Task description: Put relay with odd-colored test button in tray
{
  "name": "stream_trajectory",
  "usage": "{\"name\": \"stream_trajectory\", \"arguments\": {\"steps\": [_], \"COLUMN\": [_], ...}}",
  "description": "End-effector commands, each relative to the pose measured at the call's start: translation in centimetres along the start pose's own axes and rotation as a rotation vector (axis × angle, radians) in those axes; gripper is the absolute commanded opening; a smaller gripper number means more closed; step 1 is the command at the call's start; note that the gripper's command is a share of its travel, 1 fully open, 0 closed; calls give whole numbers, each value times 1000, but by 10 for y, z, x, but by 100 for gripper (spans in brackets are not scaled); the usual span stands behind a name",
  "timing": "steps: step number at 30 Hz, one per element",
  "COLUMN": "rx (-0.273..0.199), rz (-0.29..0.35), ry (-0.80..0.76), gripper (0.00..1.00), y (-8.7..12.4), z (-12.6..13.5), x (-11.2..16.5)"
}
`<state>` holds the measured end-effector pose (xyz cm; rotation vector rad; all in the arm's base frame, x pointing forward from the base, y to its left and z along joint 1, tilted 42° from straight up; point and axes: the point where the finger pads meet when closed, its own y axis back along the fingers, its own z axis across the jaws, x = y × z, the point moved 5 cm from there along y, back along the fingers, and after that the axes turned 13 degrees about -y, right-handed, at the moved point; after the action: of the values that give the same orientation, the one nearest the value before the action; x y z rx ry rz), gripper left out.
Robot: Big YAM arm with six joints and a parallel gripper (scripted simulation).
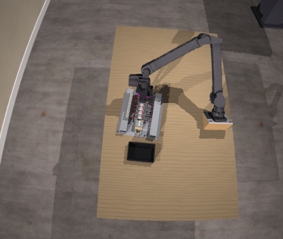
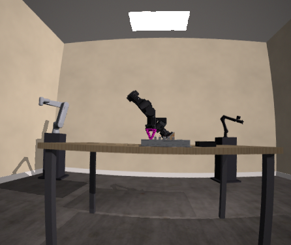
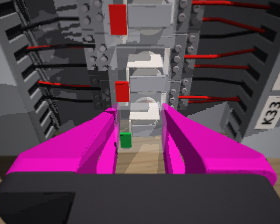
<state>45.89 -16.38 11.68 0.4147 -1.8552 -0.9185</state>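
A grey relay panel (image 1: 139, 114) lies on the bench, with a row of clear relays between red and black wires. In the wrist view, two relays further along the row carry red test buttons (image 3: 122, 91). The nearest relay (image 3: 142, 122) has a green test button (image 3: 125, 140). My gripper (image 3: 140, 111) (image 2: 151, 134), with magenta fingers, is shut on this green-button relay at the panel's far end (image 1: 143, 95), low over the panel. I cannot tell whether the relay still sits in its socket. The black tray (image 1: 141, 152) stands open side up just in front of the panel.
The arm's base (image 1: 217, 119) stands on a block at the bench's right side. In the side view, the tray (image 2: 205, 143) lies right of the panel (image 2: 166, 143). Other robot arms on pedestals stand off the bench at the back.
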Motion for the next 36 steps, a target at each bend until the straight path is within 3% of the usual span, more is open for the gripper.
{"name": "stream_trajectory", "arguments": {"steps": [1, 36], "rx": [40, 59], "rz": [-15, -23], "ry": [-18, -29], "gripper": [0, 0], "y": [22, 50], "z": [-15, -17], "x": [-1, 2]}}
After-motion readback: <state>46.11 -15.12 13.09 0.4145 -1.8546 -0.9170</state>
